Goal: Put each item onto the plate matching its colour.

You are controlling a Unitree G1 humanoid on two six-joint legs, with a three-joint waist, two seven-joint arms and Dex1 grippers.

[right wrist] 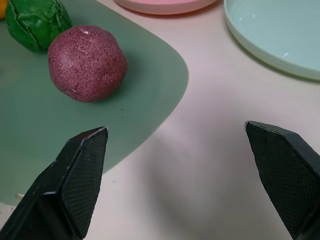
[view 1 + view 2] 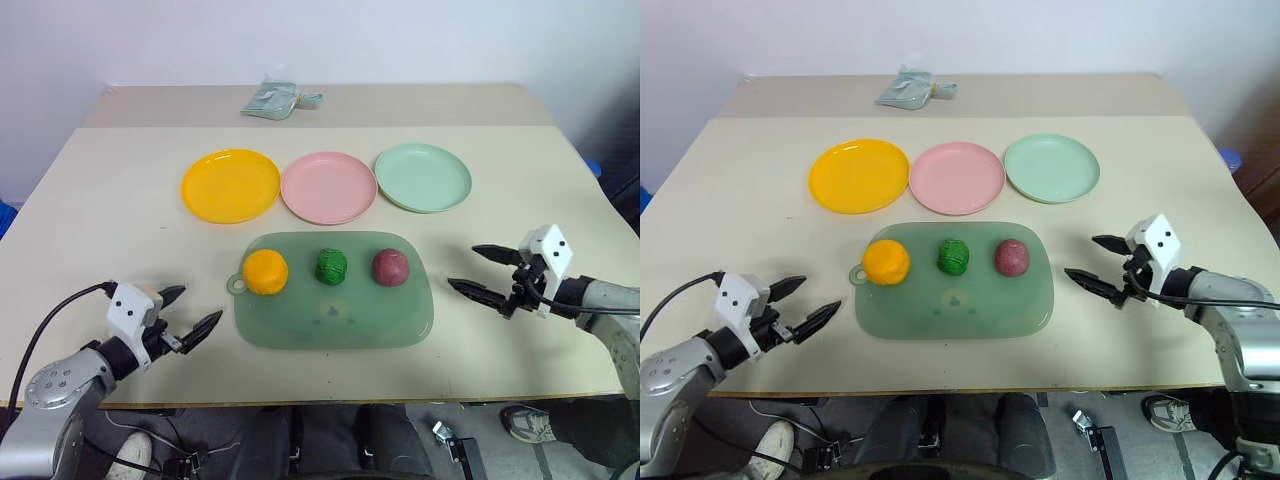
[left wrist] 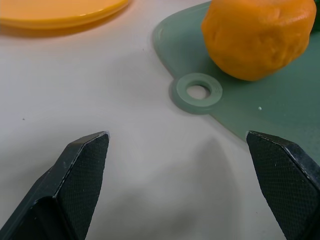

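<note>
Three small balls in a row on the pale green tray (image 2: 300,325): orange ball (image 2: 265,271) at left by the tray's ring tab, dark green textured ball (image 2: 331,266) in the middle, speckled maroon ball (image 2: 390,267) at right. Beyond them, three round shallow plates, all bare, in a line: yellow-orange plate (image 2: 230,185), pink plate (image 2: 328,187), mint green plate (image 2: 423,177).

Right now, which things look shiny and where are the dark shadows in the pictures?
In the right wrist view the mint plate has small bright glints; a soft grey shadow lies on the table between the open right pincer fingers. In the left wrist view a similar shadow sits ahead of the open left pincer, and the orange ball looks matte. In the left eye view the yellow plate shines faintly.
</note>
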